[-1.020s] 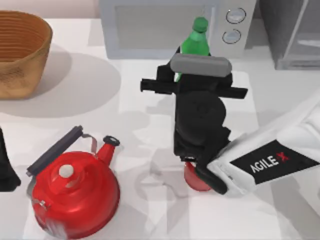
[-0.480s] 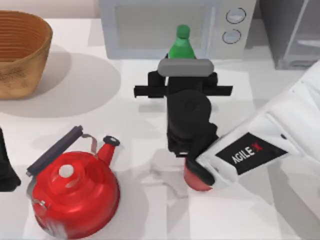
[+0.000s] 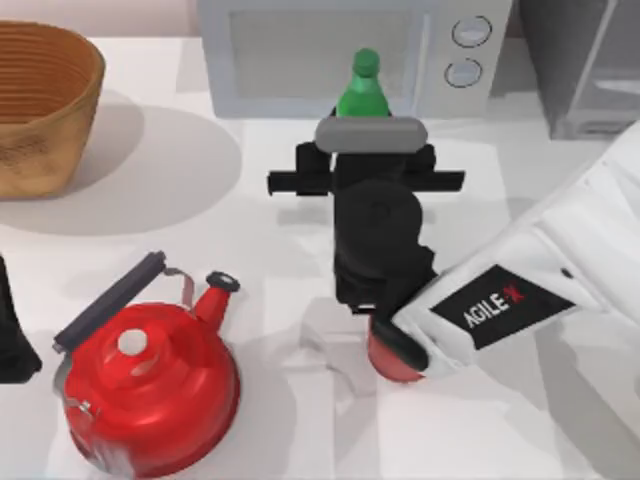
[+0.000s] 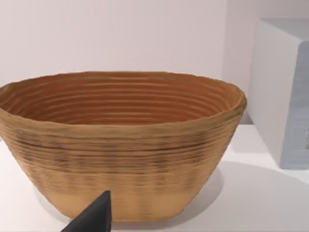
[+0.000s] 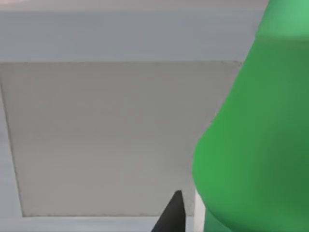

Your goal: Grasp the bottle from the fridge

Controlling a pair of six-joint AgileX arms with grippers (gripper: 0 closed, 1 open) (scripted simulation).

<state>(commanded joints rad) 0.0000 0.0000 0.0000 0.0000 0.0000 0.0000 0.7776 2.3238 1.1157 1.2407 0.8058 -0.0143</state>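
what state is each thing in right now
bottle: upright, cap on, before the microwave, at the right gripper
fridge: door looks swung open
microwave: door shut
kettle: upright, lid on
jar: partly under the right arm
basket: upright
left gripper: parked at the table's left edge

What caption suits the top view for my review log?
Right arm's pincer at the green bottle before the microwave; red kettle and basket to the left.

The small glossy green plastic-looking bottle (image 3: 361, 92) stands just before the smooth matt light grey microwave (image 3: 300, 50). Left of that microwave, a ribbed, rough woven tan basket (image 3: 40, 105); nearer, a glossy red kettle (image 3: 150, 385).
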